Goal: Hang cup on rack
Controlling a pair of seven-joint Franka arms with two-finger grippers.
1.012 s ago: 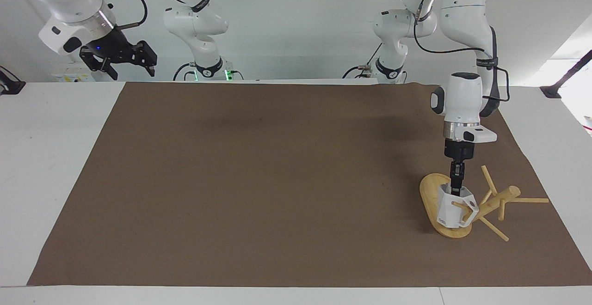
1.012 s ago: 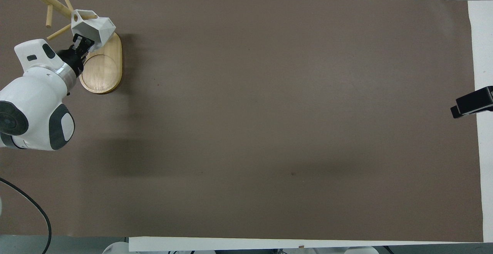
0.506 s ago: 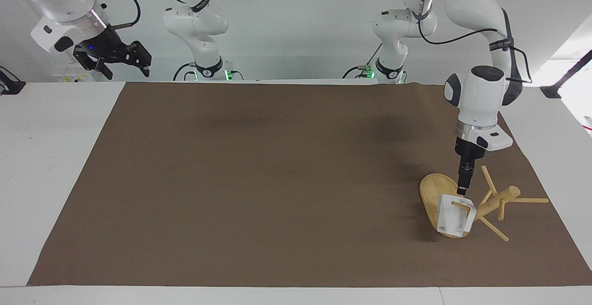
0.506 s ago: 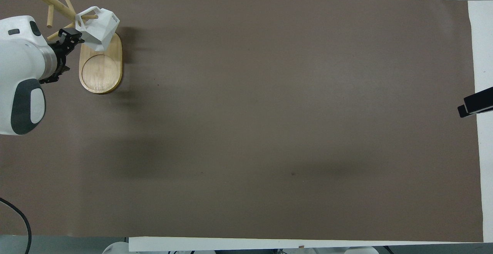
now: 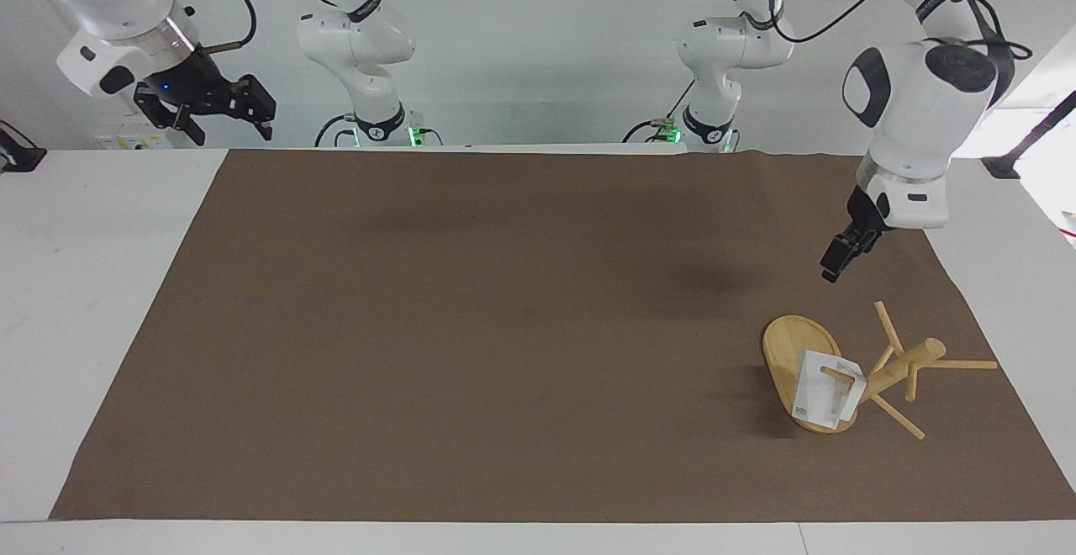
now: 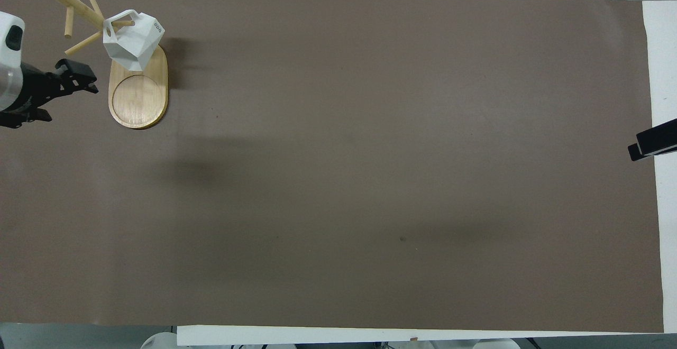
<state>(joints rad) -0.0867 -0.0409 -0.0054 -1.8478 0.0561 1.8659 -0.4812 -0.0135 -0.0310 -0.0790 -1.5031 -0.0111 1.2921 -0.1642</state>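
Since half a second ago my left gripper [image 5: 830, 272] has let go of the cup [image 5: 822, 396] and lifted clear, and it now hangs in the air over the brown mat [image 5: 471, 328] just on the robots' side of the rack [image 5: 849, 370]. Its fingers are spread wide with nothing between them. In the overhead view the same gripper [image 6: 79, 76] shows beside the rack's base, toward the left arm's end of the table, touching nothing.

Nearest to the robots, my right gripper [image 5: 227, 105] waits high up at the right arm's end, above the edge of the table [image 5: 101, 286], with its fingers spread and nothing in them. Only its tip [image 6: 650, 145] shows in the overhead view.

Farther out stands the rack [image 6: 138, 92], near the left arm's end of the mat [image 6: 370, 153]. It stands upright: its oval base lies flat on the mat and the post rises from it, with the thin pegs fanning out around it.

The cup [image 6: 132, 37] hangs on 1 of those pegs by its handle, its white faceted body in the air above the base, at the part of the base farthest from the robots. A small dark mark shows near its bottom. No gripper touches it.
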